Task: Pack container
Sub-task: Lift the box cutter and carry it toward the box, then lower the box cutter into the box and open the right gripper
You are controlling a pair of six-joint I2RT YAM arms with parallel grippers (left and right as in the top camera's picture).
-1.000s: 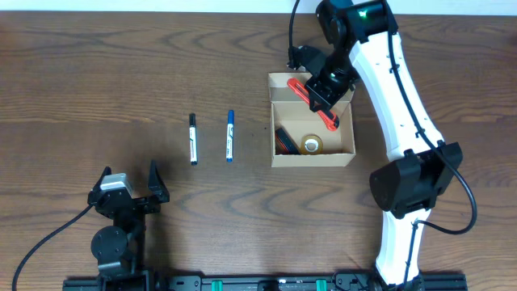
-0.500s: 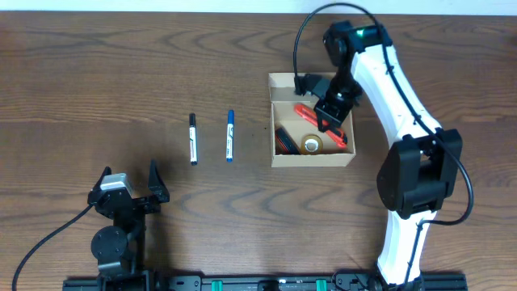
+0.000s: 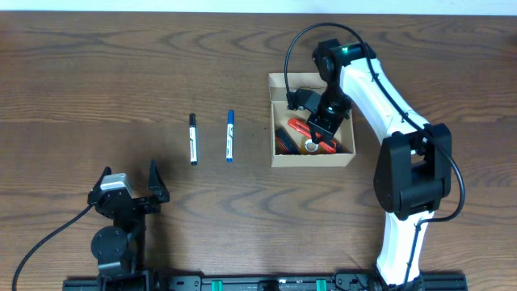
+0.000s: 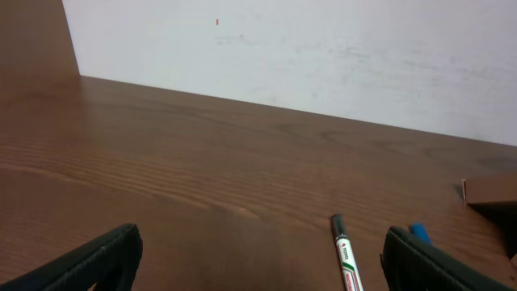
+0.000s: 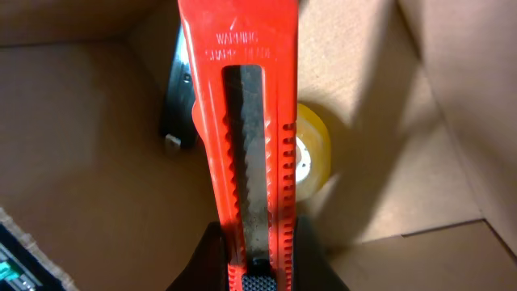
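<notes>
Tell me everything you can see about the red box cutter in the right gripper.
The box cutter is a long red plastic-looking handle with raised warning lettering near its far end, a notched slot down its middle and a black ribbed slider at the near end. The right gripper is shut on that end, holding it inside the open cardboard container, over a yellow tape roll. Whether it touches the contents is unclear.

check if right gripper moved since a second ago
Yes: the right gripper, shut on the orange cutter, came down the overhead view from the container's far wall toward the tape roll.
</notes>
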